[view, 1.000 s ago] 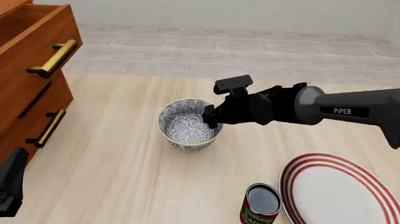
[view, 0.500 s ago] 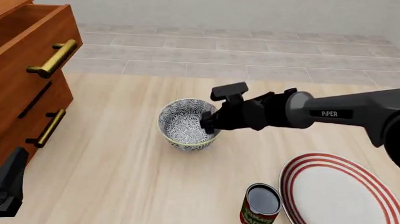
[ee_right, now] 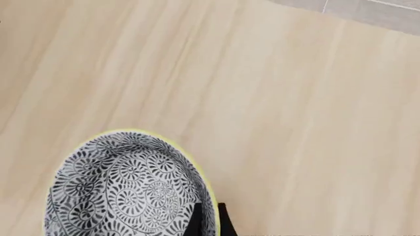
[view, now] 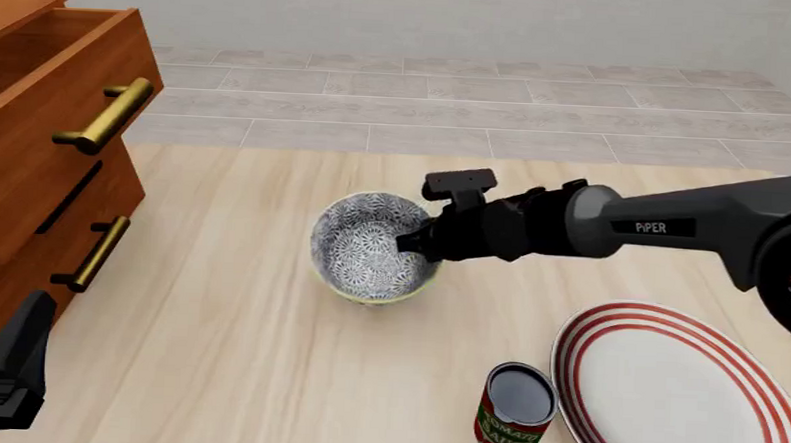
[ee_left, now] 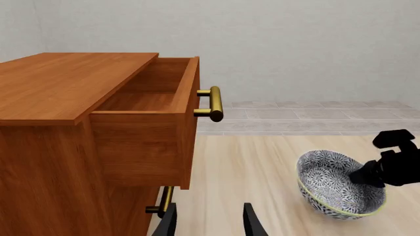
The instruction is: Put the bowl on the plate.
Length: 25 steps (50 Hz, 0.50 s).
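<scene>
The bowl point(view: 358, 252), patterned blue-grey and white with a yellowish rim, is at the table's middle, tilted with its opening toward the camera. My right gripper point(view: 415, 240) is shut on the bowl's right rim, one finger inside and one outside. In the right wrist view the fingertips point(ee_right: 208, 222) pinch the rim of the bowl point(ee_right: 125, 187). The plate point(view: 688, 394), white with red rings, lies flat at the front right, apart from the bowl. My left gripper point(ee_left: 210, 223) stands open and holds nothing at the front left point(view: 9, 370). The left wrist view shows the bowl point(ee_left: 335, 189) held at an angle.
A wooden dresser point(view: 38, 166) with brass handles stands along the left, its top drawer point(ee_left: 147, 113) pulled open. A red-labelled tin can point(view: 514, 412) stands just left of the plate, between it and the bowl's spot.
The bowl has tipped up and shifted slightly left in the right gripper's grip. The right arm moved a little. The left arm has not moved.
</scene>
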{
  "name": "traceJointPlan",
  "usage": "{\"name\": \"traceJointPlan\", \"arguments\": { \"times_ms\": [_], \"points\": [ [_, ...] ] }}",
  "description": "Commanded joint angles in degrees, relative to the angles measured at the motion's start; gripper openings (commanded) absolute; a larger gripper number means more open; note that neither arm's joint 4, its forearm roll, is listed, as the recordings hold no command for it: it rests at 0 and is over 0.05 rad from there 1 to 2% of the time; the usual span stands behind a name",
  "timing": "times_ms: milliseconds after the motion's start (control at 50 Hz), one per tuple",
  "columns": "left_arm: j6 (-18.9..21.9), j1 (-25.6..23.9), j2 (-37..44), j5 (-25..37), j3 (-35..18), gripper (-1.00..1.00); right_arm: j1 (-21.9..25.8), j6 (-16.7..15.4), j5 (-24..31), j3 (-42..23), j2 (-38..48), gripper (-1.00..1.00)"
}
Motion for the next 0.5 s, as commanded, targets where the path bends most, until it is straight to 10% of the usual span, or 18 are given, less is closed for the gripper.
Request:
{"name": "traceJointPlan", "arguments": {
  "times_ms": [20, 500],
  "points": [
    [0.01, 0.0, 0.0, 0.0, 0.0, 1.0, 0.45, 0.07, -0.24, 1.23, -0.05, -1.0],
    [0.01, -0.01, 0.01, 0.0, 0.0, 1.0, 0.09, -1.75, 3.25, -2.21, -3.37, -1.0]
  ]
}}
